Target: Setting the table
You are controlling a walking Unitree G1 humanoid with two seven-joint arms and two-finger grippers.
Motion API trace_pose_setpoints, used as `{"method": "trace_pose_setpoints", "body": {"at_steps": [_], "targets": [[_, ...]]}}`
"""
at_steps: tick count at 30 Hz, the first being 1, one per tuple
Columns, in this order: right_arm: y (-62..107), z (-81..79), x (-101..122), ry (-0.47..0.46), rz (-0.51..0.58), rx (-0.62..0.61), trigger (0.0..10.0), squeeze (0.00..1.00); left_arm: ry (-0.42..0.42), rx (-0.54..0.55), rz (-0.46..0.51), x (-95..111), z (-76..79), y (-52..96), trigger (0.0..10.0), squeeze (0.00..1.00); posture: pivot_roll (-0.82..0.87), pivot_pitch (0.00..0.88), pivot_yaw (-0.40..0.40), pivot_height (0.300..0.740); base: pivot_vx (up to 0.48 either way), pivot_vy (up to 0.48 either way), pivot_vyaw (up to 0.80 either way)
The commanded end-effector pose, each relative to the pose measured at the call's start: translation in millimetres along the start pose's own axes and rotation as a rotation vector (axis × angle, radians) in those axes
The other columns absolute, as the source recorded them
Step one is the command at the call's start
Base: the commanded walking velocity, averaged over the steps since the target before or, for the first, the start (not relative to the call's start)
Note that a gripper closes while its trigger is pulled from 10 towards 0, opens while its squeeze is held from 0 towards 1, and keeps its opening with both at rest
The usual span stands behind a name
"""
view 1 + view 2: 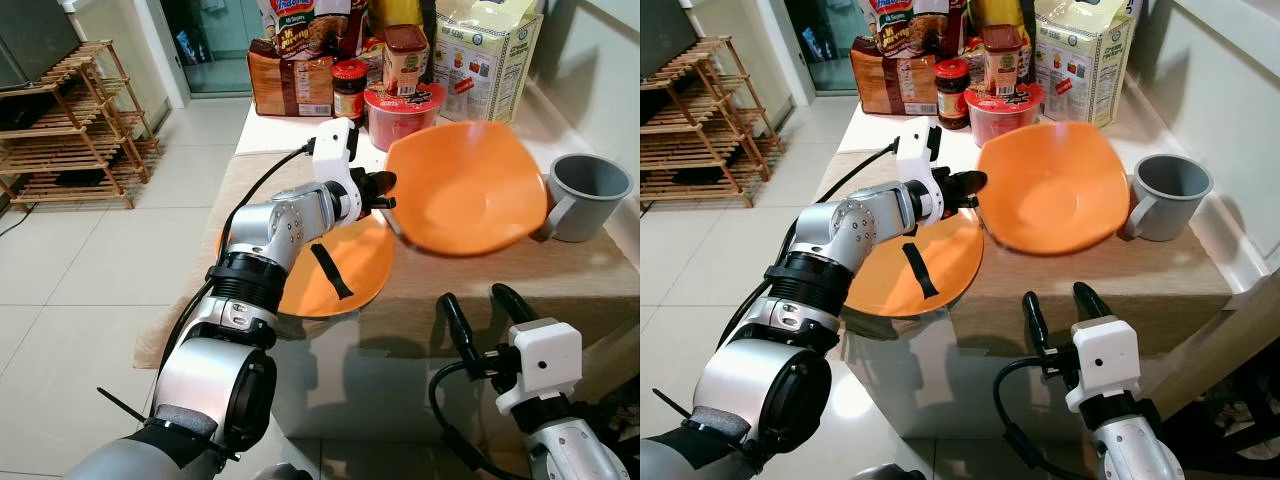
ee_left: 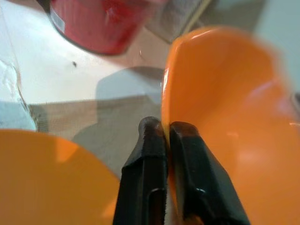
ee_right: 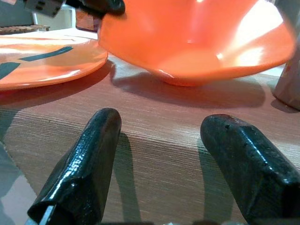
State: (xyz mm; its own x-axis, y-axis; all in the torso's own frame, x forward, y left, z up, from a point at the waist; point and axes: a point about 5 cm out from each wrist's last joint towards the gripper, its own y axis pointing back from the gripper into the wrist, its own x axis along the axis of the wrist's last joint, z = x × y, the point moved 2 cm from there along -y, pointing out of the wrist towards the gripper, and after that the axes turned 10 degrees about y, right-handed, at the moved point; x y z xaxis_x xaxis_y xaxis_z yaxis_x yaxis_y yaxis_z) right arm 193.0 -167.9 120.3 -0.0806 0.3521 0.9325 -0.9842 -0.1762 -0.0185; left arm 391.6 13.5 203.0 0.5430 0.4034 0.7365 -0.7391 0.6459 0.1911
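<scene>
Pale floor tiles and a slatted wooden rack frame a narrow counter under a tan runner. Beside the grey mug there, the left gripper is clamped on the rim of an orange bowl, glossy, shallow and tilted. Best to level it and lower slowly, short of the mug and off the orange plate on the bowl's left side. Nearer the counter's front edge, the right gripper waits, fingers spread, empty.

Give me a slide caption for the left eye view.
Left gripper clamps the rim of a square orange plastic bowl, lifted beside a grey mug; right gripper waits open.
</scene>
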Motion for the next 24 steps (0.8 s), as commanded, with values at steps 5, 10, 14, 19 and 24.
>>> {"method": "trace_pose_setpoints", "body": {"at_steps": [5,10,14,19,24], "targets": [[-1.9,-1.8,-1,0.005,0.002,0.001,10.0,0.00,-0.007,0.028,0.067,16,-0.3,1.7,0.0,0.00,-0.05,0.000,0.087,0.740,0.000,0.000,0.00],[-2.9,-2.9,-2,0.005,-0.001,0.002,10.0,0.00,-0.019,0.053,0.099,21,-3.5,3.1,0.0,0.00,-0.05,0.000,0.085,0.740,0.000,0.000,0.00],[-3.1,-3.3,-2,0.005,-0.003,0.003,10.0,0.00,-0.036,0.063,0.101,21,-5.7,3.6,0.0,0.00,-0.05,0.000,0.085,0.740,0.000,0.000,0.00],[-4.9,-3.9,-4,0.008,-0.006,0.003,10.0,0.00,-0.077,0.082,0.091,19,-10.5,5.6,0.0,0.00,-0.04,0.000,0.087,0.740,0.000,0.000,0.00],[-5.5,-4.6,-5,0.005,-0.007,0.002,10.0,0.00,-0.066,0.051,0.151,33,-8.5,13.2,0.0,0.00,-0.03,0.000,0.087,0.740,0.000,0.000,0.00]]}}
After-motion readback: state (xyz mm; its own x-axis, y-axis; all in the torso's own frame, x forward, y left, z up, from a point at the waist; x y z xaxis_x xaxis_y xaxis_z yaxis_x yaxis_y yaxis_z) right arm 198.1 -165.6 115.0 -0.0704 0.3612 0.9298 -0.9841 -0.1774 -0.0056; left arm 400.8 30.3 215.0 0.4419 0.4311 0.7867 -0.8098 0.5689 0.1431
